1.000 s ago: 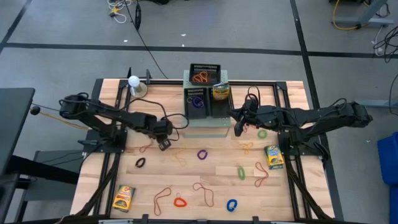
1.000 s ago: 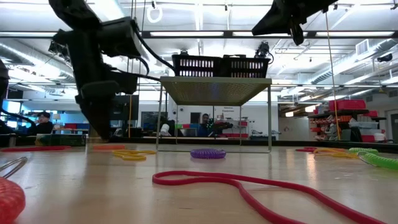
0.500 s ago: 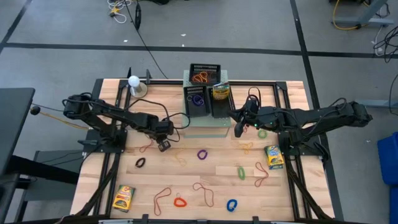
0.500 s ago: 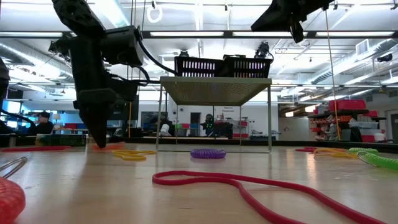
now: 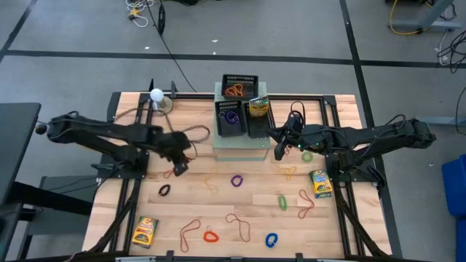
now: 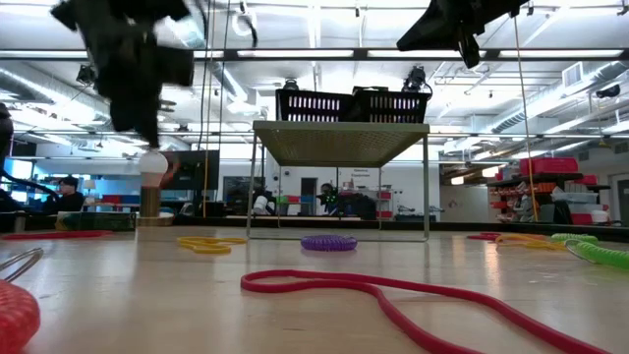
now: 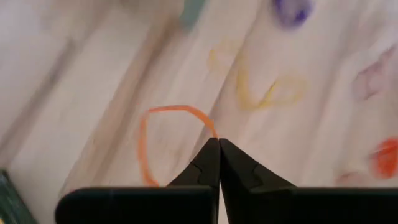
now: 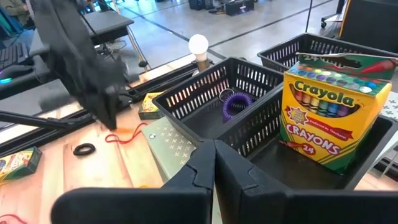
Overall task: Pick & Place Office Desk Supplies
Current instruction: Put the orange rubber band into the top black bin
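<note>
My left gripper (image 5: 178, 167) (image 7: 219, 142) is above the table's left half, raised off the wood and shut on a thin orange rubber band (image 7: 146, 143). My right gripper (image 5: 279, 153) (image 8: 214, 146) hovers shut and empty at the near right corner of the pale-green stand. In the black trays lie a crayon box (image 8: 329, 112), a purple coil (image 8: 235, 99) and rubber bands (image 5: 237, 91). On the table lie three crayon boxes (image 5: 320, 182) (image 5: 144, 231), purple (image 5: 237, 180), green (image 5: 282, 201), blue (image 5: 271, 239), red (image 5: 210, 236) and black (image 5: 164, 191) loops. My left gripper pinches the orange rubber band between its two shut fingertips, at one point of the loop (image 7: 210, 127). The fingers point down from above. The rest of the loop hangs slack below the fingertips; motion blur hides whether it is clear of the table.
The pale-green perforated stand (image 5: 240, 149) with the black mesh trays (image 5: 247, 124) sits at the far middle of the table. A white ball on a stand (image 5: 156, 95) is at the far left. More thin bands (image 5: 191, 231) (image 5: 307, 204) lie scattered over the near half.
My left gripper has dipped to the table at the orange rubber band, then risen and swung toward the table's left edge, taking the band up with it. My right arm has stayed where it was.
</note>
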Tool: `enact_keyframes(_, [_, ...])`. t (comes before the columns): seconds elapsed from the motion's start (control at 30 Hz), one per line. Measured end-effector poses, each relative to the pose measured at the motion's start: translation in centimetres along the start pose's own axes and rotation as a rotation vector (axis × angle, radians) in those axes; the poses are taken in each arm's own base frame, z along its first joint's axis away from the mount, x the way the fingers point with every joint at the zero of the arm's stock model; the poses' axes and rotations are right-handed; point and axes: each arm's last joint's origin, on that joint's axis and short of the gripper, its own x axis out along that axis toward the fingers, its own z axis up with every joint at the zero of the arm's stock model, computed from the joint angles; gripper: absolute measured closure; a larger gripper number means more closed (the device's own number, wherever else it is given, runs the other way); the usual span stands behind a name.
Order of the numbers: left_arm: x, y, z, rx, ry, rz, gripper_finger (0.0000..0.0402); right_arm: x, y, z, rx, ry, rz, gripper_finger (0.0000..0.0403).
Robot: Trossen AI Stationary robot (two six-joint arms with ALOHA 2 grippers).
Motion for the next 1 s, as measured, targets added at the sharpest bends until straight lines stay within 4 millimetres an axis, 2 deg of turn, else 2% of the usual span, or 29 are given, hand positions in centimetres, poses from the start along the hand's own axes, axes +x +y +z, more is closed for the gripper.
enact_keyframes(0.13, [-3.8, 0.1, 1.8, -0.058, -0.193, -0.018, 0.0398, 0.0, 0.0, 0.0, 0.003, 0.0, -0.001, 0.0394])
enact_keyframes(0.3, [-7.6, 0.6, 4.9, -0.123, -0.398, 0.062, 0.0398, 0.0, -0.1, 0.0, 0.01, -0.001, -0.005, 0.0394])
enact_keyframes(0.5, [-9.6, 2.5, 10.4, -0.155, -0.598, 0.18, 0.0397, 0.1, -0.3, 0.1, 0.01, -0.015, -0.042, 0.0394])
enact_keyframes(0.67, [-9.5, 4.0, 16.2, -0.099, -0.705, 0.19, 0.0397, 0.1, -0.3, 0.1, 0.005, -0.018, -0.05, 0.0394])
enact_keyframes(0.77, [-9.1, 5.0, 19.9, -0.045, -0.708, 0.184, 0.0397, 0.1, -0.3, 0.1, 0.004, -0.018, -0.05, 0.0394])
enact_keyframes(0.9, [-7.2, 6.2, 23.9, 0.02, -0.665, 0.166, 0.0397, 0.1, -0.3, 0.1, 0.002, -0.018, -0.05, 0.0394])
enact_keyframes(1.0, [-5.3, 7.1, 26.1, 0.038, -0.621, 0.162, 0.0397, 0.1, -0.3, 0.1, 0.002, -0.018, -0.05, 0.0394])
